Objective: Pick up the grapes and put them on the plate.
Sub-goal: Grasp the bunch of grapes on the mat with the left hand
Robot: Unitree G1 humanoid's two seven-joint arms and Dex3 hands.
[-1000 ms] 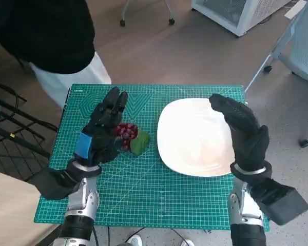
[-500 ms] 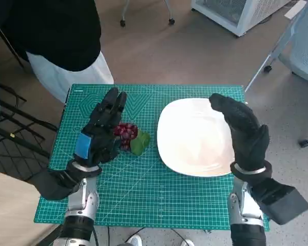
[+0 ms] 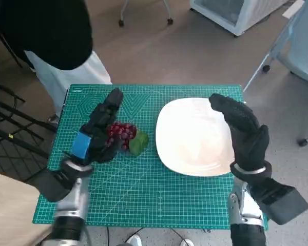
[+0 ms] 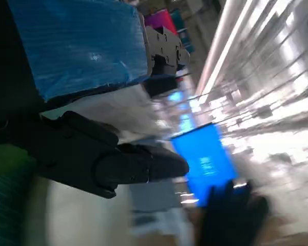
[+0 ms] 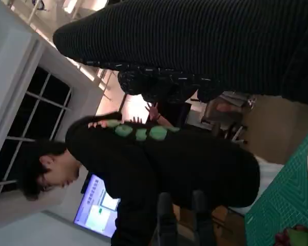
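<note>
Your head camera looks steeply down on the mat (image 3: 143,195), left wrist camera close behind blurred fingers (image 4: 118,164), right wrist sideways, sharing the mat's corner (image 5: 292,200)

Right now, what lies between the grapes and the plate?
In the head view, only the green leaf attached to the grapes and a strip of bare green mat separate them from the plate.

Left hand (image 3: 95,134) hangs above the left edge of the grapes (image 3: 120,133) — fingers stretched past their far side, thumb side curled above the bunch; it does not grip them. Right hand (image 3: 242,130) hangs well to the right of the grapes — gloved fingers loosely extended, holding nothing. Both pale forearms rise from below.
</note>
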